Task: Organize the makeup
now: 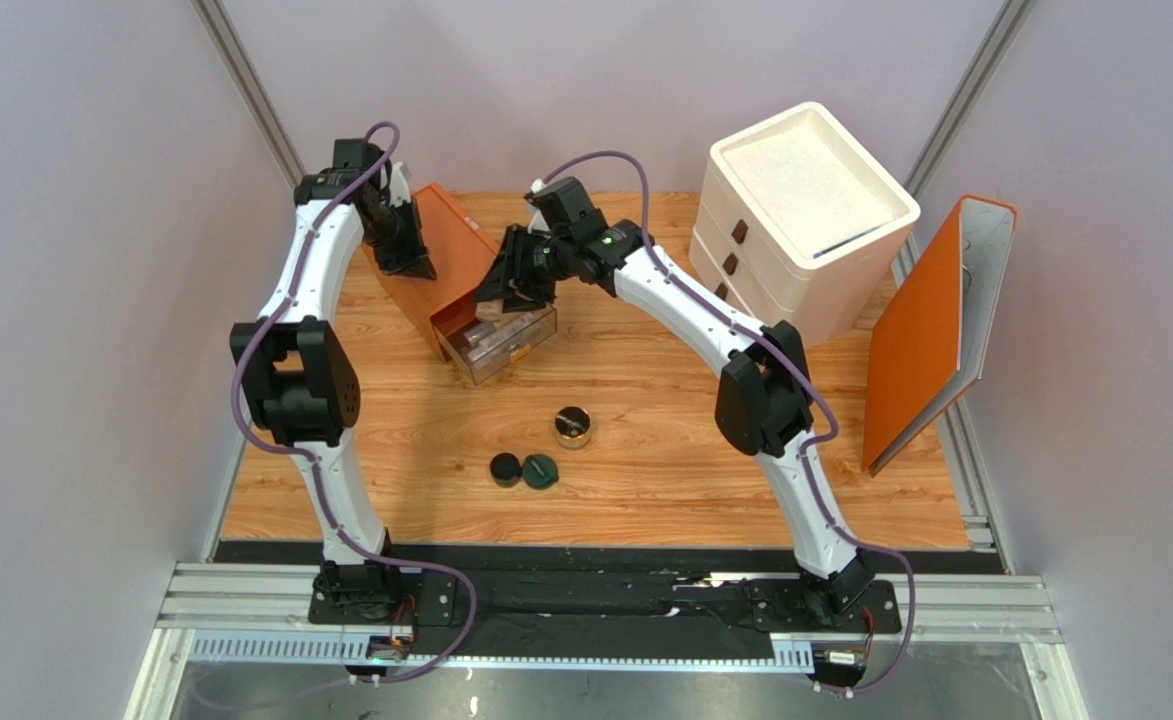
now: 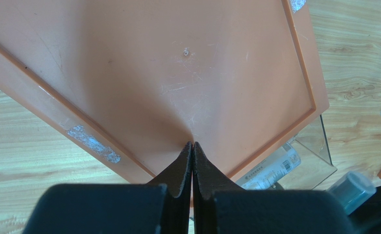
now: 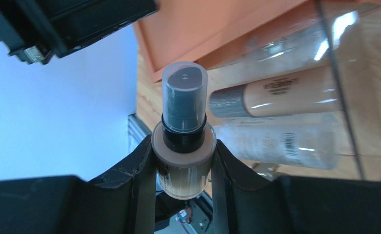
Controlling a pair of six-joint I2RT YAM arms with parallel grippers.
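The right claw (image 3: 183,155) is clamped round the waist of a small pump bottle (image 3: 184,105) with a clear cap, holding it in the air at the open end of the clear drawer (image 2: 319,151) that sticks out of the orange box (image 2: 177,73). Two others lie on their sides in that drawer, a beige bottle (image 3: 285,91) and a frosted bottle (image 3: 280,140), side by side with the frosted one nearer the claw. The left claw (image 2: 193,145) is closed on nothing, its tips set against the top of the box; it looks to be steadying it, though I can't tell from here how firmly it bears down. Out on the counter (image 1: 667,390), well apart from the drawer, sit the gold-rimmed jar (image 1: 573,429), the black compact (image 1: 507,470) and the dark green compact (image 1: 541,471). To do this step well, I'd say carry the bottle over the drawer's thin wall without clipping it, turn it to lie parallel with the other two, and lower it into the free strip beside the frosted one. It is round and apt to roll, so it should be resting against its neighbour before the claw lets go, while the left claw holds the box so the drawer cannot slide
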